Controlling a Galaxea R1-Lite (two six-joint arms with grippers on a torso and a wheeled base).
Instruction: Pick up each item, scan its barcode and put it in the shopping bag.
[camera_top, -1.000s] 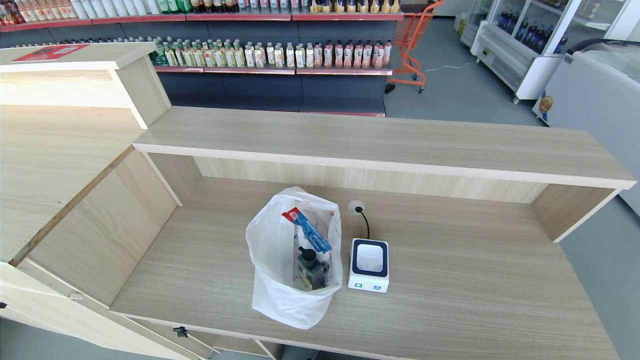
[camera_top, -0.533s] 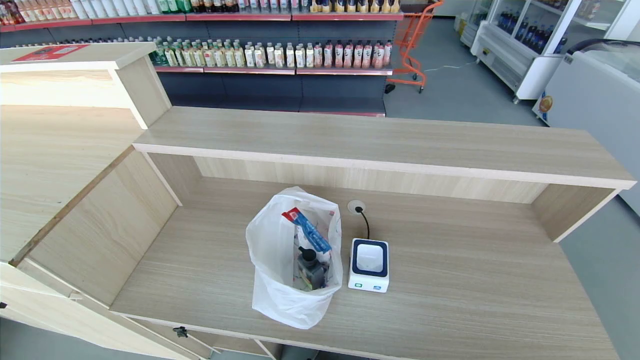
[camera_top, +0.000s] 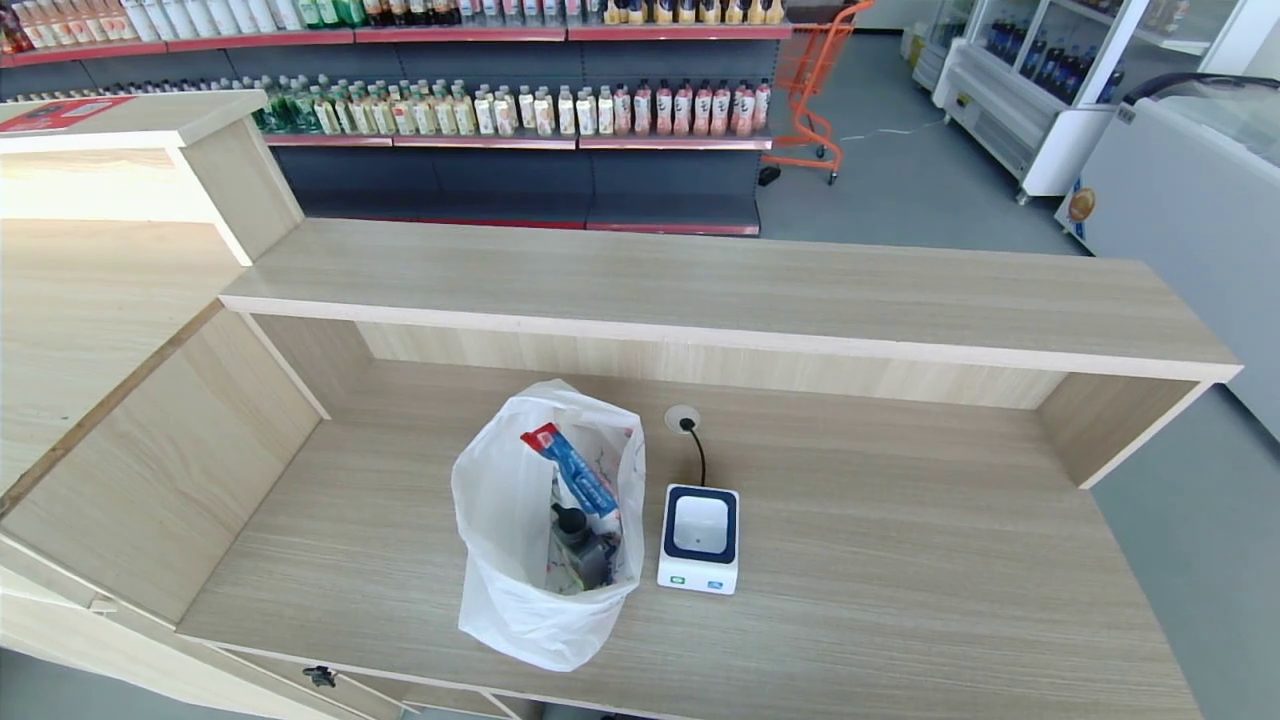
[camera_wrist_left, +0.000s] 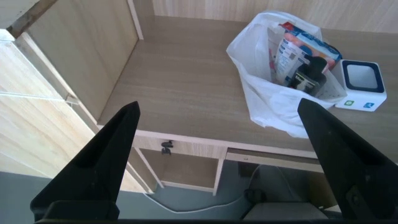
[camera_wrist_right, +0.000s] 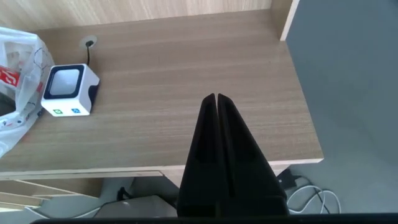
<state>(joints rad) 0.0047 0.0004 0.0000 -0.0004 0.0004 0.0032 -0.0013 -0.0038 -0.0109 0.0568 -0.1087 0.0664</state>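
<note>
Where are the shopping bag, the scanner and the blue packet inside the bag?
shopping bag (camera_top: 495, 520), head view, on its white left wall.
scanner (camera_top: 700, 527), head view, on its top window.
blue packet (camera_top: 578, 472), head view, on the blue middle of its face.

The shopping bag (camera_top: 497, 520) is coloured white. The scanner (camera_top: 699, 541) is coloured white and dark blue. The table (camera_top: 920, 585) is lined pale brown.
</note>
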